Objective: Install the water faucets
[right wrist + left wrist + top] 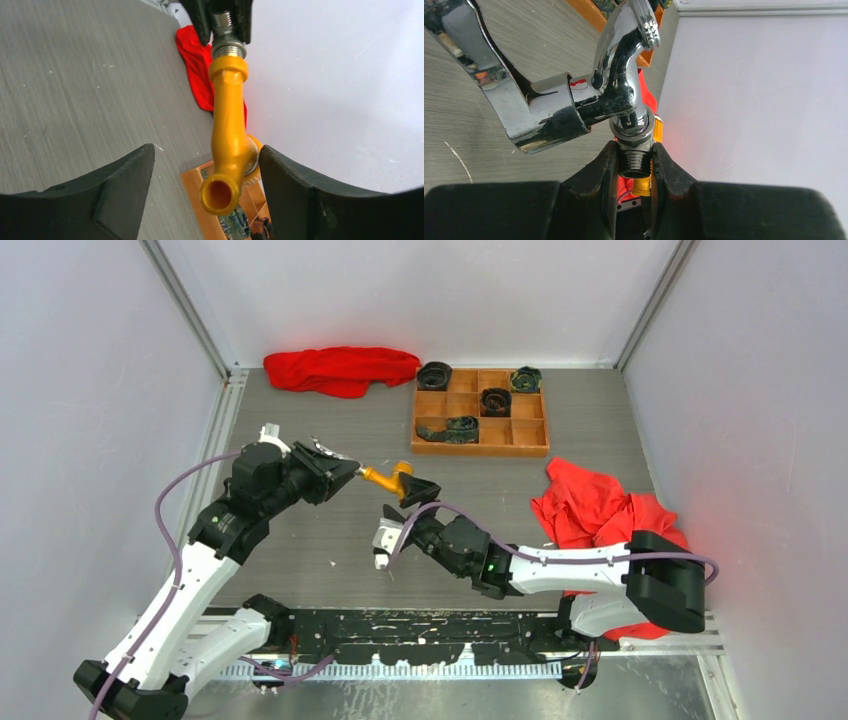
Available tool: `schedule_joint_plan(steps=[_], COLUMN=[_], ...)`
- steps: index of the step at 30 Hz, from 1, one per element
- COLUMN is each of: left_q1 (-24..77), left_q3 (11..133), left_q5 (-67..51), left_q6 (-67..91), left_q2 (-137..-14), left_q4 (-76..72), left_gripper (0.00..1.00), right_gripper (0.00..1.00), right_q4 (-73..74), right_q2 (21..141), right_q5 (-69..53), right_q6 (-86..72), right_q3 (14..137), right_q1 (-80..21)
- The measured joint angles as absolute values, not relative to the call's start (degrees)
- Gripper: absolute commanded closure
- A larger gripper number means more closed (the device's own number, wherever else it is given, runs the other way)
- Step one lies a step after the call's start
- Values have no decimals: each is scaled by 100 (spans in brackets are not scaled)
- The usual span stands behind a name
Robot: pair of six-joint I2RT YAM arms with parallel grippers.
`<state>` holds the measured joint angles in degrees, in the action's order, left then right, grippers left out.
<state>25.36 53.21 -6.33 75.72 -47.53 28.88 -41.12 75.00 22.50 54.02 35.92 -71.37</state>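
Observation:
My left gripper (345,472) is shut on the threaded stub of the shiny silver faucet (328,451) and holds it above the table. In the left wrist view the silver faucet (619,85) stands up from between the fingertips (610,165), its handle pointing left. The orange-yellow faucet (385,478) meets the silver one's thread end on and reaches toward my right gripper (400,512). In the right wrist view the orange faucet (227,130) has its bent spout between my wide-open right gripper (206,165) jaws, close to the right finger (300,195).
A wooden compartment tray (480,450) at the back right holds several dark round rolled items (495,400). One red cloth (340,368) lies at the back wall, another (600,505) beside the right arm. Grey walls close in left and right.

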Motion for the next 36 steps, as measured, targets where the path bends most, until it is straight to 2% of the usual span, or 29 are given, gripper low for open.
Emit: schedule_joint_plan(steps=[4,11,13,20,26,31,35,36], left_q1=[2532,2512,2493,2491,2499,2447,2436,2438], left_q3=[5321,5330,5332,5332,5321,5297,5269,5256], left_q5=[-687,-760,-729,-886,-958,-803,-781,-803], left_q6=[7555,7500,7478,7483,7481,7437,7380,7369], left_q2=[-4753,-4751,-4751,-4751,-4748,-4729,-4709,-4711], left_q4=[2910,2891,2906,2770,2543,2292,2130,2095], left_gripper=[100,100,100,100,100,100,100,100], right_gripper=[43,89,98,99,99,99,99,94], right_q4=[-4462,-4143,-3809,-2941,-3129,-4530,-6298,-6613], right_q2=[7647,7695,7634,7067,7251,8370,9201,9319], right_q5=[2270,1890,1597,-40,-1881,-3798,-4423,-4469], right_q6=[5470,4792,4364,1938,-1487,-5452,-8215,-8670], right_q3=[3671,4080,4193,4342,4477,4757,4683,4650], right_q1=[-7061,-6810,-6689,-5924,-4873,-4018,-3892,-3898])
